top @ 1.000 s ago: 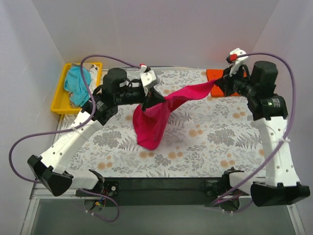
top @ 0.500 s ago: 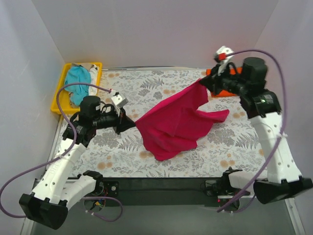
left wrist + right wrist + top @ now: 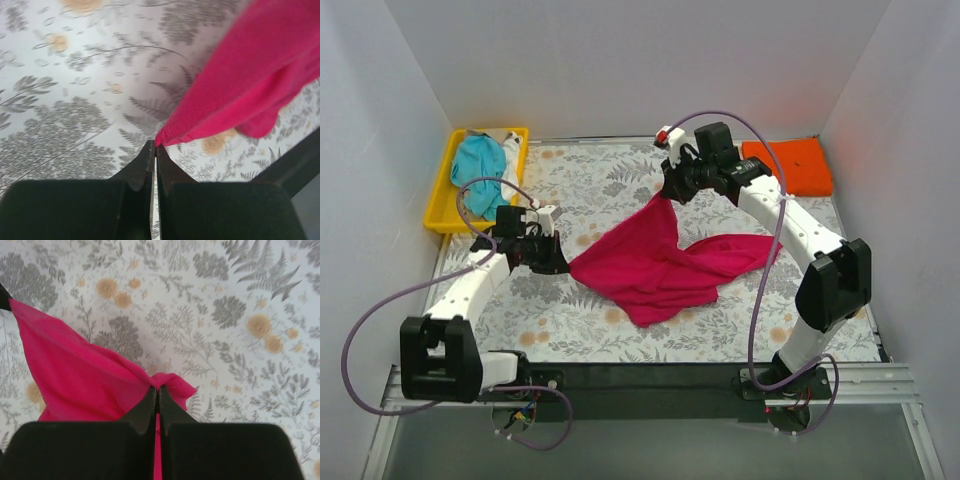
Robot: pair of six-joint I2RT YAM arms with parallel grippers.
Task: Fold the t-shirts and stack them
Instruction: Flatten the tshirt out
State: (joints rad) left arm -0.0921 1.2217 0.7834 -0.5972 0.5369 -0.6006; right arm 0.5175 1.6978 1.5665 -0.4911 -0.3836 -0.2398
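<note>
Only the orange t-shirt (image 3: 790, 165) looks folded; the left gripper (image 3: 155, 146) and right gripper (image 3: 158, 389) each clamp tight on the unfolded magenta t-shirt (image 3: 650, 265).

A shirt (image 3: 655, 265) lies mid-table (image 3: 760, 300), spread between the left gripper (image 3: 563, 262), which pinches its left corner low over the table, and the right gripper (image 3: 666, 194), which pinches its far corner, lifted. A folded shirt (image 3: 790, 165) lies in the far right corner, well apart. The tray (image 3: 442, 190) sits far left, behind the left gripper, with bundled shirts (image 3: 480, 165) in it.
</note>
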